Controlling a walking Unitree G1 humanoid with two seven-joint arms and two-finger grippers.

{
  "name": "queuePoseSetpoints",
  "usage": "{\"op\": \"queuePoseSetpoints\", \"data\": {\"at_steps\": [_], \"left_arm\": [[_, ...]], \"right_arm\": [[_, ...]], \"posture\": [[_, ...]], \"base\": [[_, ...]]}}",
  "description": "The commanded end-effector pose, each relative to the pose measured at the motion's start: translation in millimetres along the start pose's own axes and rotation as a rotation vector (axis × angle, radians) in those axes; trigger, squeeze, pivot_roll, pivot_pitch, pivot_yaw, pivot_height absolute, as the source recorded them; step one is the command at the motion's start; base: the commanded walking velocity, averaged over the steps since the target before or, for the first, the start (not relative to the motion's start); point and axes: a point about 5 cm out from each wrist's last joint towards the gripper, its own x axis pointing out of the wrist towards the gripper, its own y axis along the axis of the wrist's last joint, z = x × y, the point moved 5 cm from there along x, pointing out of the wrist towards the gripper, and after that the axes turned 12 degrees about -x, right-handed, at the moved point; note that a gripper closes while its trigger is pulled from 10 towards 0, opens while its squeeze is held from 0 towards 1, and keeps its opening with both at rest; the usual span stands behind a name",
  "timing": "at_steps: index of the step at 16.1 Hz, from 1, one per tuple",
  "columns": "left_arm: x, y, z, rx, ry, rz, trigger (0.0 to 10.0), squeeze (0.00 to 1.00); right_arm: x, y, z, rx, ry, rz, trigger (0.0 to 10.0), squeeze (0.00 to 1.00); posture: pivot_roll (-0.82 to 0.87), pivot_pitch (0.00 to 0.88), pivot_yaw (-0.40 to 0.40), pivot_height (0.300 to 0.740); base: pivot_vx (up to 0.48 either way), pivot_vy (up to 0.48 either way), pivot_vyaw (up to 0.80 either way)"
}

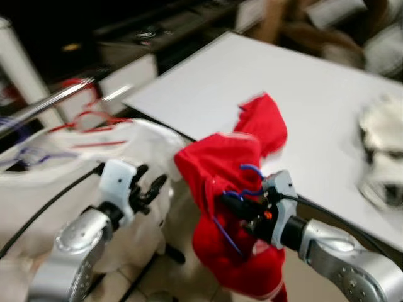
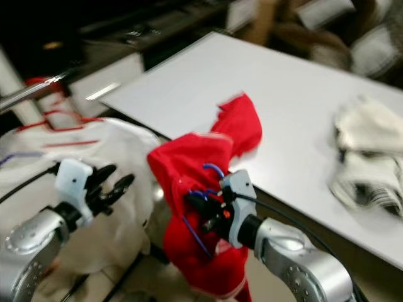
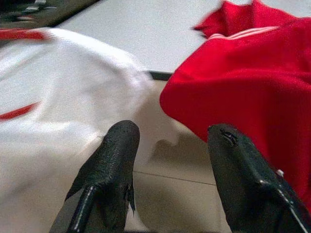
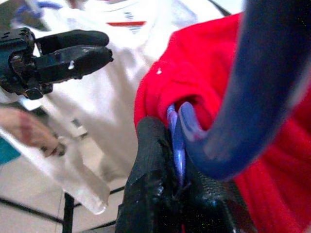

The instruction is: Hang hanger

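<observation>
A red garment (image 1: 223, 182) hangs on a blue hanger (image 1: 249, 171), partly draped over the edge of the white table (image 1: 252, 75). My right gripper (image 1: 236, 204) is shut on the blue hanger (image 4: 181, 145) below its hook, with the red cloth bunched around it. My left gripper (image 1: 151, 189) is open and holds nothing, a little to the left of the red garment (image 3: 243, 82). Its fingers (image 3: 114, 165) point at the gap between the red cloth and a white garment (image 1: 75, 157). A metal rail (image 1: 47, 104) runs at the far left with red hangers (image 1: 88, 116) on it.
White garments with red and blue hangers hang from the rail at the left. A pile of white and striped cloth (image 2: 371, 157) lies on the table's right side. Dark shelving (image 1: 157, 31) stands behind the table. A tiled floor (image 1: 182, 220) lies below.
</observation>
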Motion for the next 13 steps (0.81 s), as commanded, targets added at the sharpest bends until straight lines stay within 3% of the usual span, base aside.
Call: {"op": "queuePoseSetpoints", "data": {"at_steps": [1, 9, 13], "left_arm": [[1.4, 0.3, 5.5, 0.009, -0.015, 0.007, 10.0, 0.0], [-1.6, -2.3, 9.0, 0.019, -0.03, 0.008, 10.0, 0.0], [-4.8, -8.4, 11.6, 0.014, -0.045, -0.022, 10.0, 0.0]], "right_arm": [[-2.3, 5.4, -1.2, -0.025, 0.013, 0.021, 10.0, 0.0], [-3.8, 8.3, -1.7, -0.065, 0.054, 0.022, 10.0, 0.0], [-3.3, -2.6, -10.9, -0.082, 0.094, -0.02, 10.0, 0.0]], "posture": [[0.0, 0.065, 0.011, 0.74], [0.01, 0.065, -0.007, 0.74], [0.02, 0.073, -0.011, 0.74]], "base": [[0.0, -0.405, 0.8], [0.0, -0.388, 0.8], [0.0, 0.0, 0.8]]}}
